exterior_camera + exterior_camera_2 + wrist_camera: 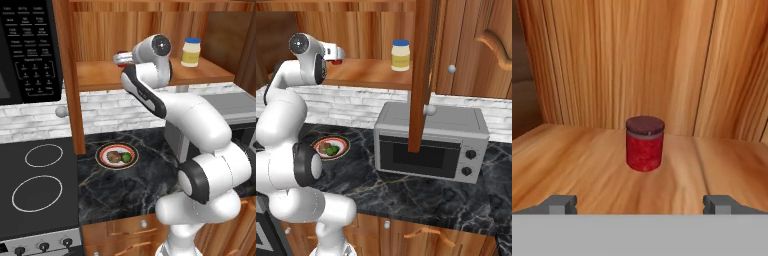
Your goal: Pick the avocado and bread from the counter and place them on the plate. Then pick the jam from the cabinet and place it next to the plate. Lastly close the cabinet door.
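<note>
The brown wooden wall cabinet (637,60) with its grained back panel lies straight ahead of the jaws, and its wooden shelf (587,165) spreads out beneath them. The brown wooden cabinet door (421,75) stands swung open, edge-on in the right base view, well off to the side of the jaws. The black marble-look tabletop (130,185) with pale veins lies far below the jaws, and a grey microwave oven (431,142) sits on it. The white arm reaches up onto the shelf, and the jaws (640,204) stand spread wide with nothing between them. The round white plate with an orange-red rim band (102,152) rests on the tabletop, far below the jaws, and carries the brown-tan lumpy bread (114,157) and the small round green avocado (126,157) side by side. A taller pale yellow jar with a blue lid (190,52) stands on the shelf, off to one side. The small dark red cylindrical jam jar with a darker lid (644,143) stands upright on the shelf, just ahead of the jaws and centred between the two fingertips (559,204), apart from them.
</note>
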Controlling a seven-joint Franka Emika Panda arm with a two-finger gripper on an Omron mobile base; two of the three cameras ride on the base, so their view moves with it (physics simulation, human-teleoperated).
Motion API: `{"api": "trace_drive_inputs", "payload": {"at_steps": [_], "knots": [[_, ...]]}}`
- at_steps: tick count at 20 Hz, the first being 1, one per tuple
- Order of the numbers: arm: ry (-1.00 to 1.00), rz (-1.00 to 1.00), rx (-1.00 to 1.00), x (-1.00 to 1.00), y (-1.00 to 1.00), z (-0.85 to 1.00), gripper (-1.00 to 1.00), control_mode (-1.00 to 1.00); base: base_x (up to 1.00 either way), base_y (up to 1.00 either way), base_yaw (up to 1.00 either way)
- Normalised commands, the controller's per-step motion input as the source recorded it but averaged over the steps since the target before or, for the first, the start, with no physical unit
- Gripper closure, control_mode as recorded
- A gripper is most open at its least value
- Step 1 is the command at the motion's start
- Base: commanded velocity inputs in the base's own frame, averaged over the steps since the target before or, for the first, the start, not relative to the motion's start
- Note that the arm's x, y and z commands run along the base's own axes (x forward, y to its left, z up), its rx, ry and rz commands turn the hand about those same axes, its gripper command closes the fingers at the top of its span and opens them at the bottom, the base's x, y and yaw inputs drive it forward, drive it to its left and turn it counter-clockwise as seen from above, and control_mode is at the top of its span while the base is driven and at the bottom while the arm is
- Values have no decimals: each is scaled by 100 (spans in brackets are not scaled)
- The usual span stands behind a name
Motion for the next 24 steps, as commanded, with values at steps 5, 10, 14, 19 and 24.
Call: {"api": "trace_drive_inputs", "payload": {"at_steps": [5,10,14,19,24], "knots": [[3,0,0,12,0,0,-100,-100,0,0,0],[2,-1,0,9,0,0,-100,-100,0,0,0],[0,-4,0,18,0,0,-100,-100,0,0,0],[0,-3,0,23,0,0,-100,-100,0,0,0],[1,0,0,29,0,-1,-100,-100,0,0,0]]}}
